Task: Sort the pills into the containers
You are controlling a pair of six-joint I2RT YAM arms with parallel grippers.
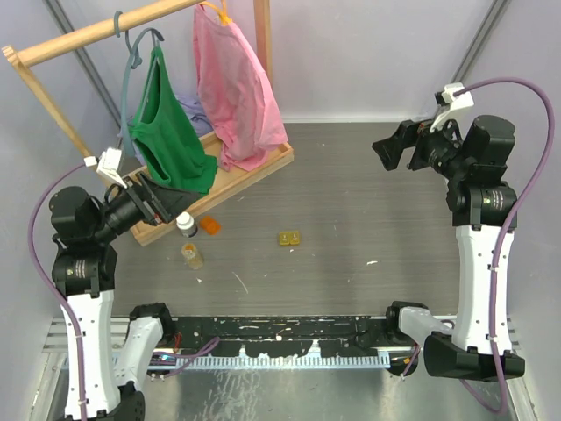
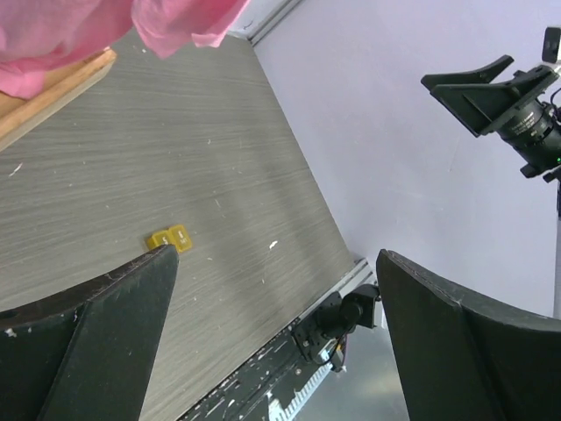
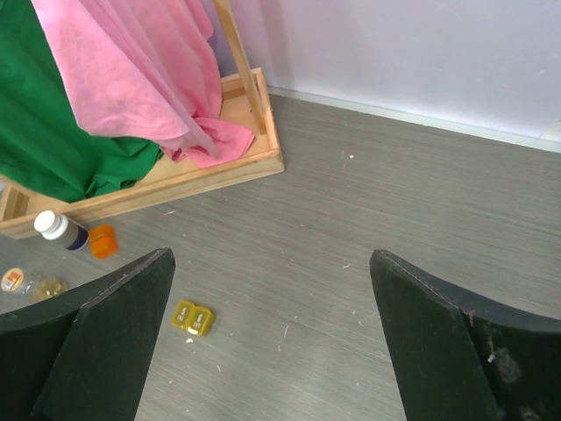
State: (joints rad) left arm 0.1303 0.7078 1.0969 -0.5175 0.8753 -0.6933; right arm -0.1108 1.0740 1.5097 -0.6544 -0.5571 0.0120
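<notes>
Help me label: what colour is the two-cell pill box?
Yellow-olive plastic pill box, clearest in right wrist view.

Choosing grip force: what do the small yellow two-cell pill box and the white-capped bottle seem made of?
The small yellow-olive two-cell pill box looks like translucent, smooth plastic: its colour glows amber. The white-capped dark bottle is likely plastic too, but glass cannot be excluded.

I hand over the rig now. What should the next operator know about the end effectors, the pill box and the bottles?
The left end effector is open and empty, above the table.
The right end effector is open and empty too, raised.
The pill box lies mid-table, nothing touching it.
The white-capped bottle, small orange piece and clear bottle sit left of it, near the wooden rack.
Done: no sorting visible. Left: everything.
</notes>
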